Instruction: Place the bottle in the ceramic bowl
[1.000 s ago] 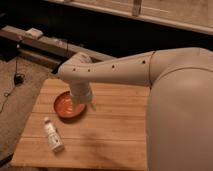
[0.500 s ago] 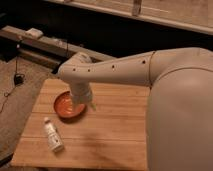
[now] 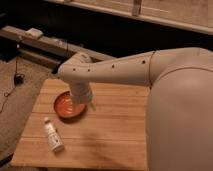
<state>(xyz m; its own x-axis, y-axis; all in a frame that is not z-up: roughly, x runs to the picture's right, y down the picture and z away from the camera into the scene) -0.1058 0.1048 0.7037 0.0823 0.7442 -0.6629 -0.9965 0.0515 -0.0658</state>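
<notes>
The small white bottle lies on its side on the wooden table, near the front left, cap pointing to the far left. The orange-red ceramic bowl sits on the table just behind and to the right of the bottle; it holds nothing I can see. My gripper hangs from the white arm over the bowl's right edge, well apart from the bottle. The wrist hides part of the bowl's right rim.
My large white arm fills the right side and hides the table's right part. A dark bench with a pale object on it runs behind the table. Cables lie on the carpet at left.
</notes>
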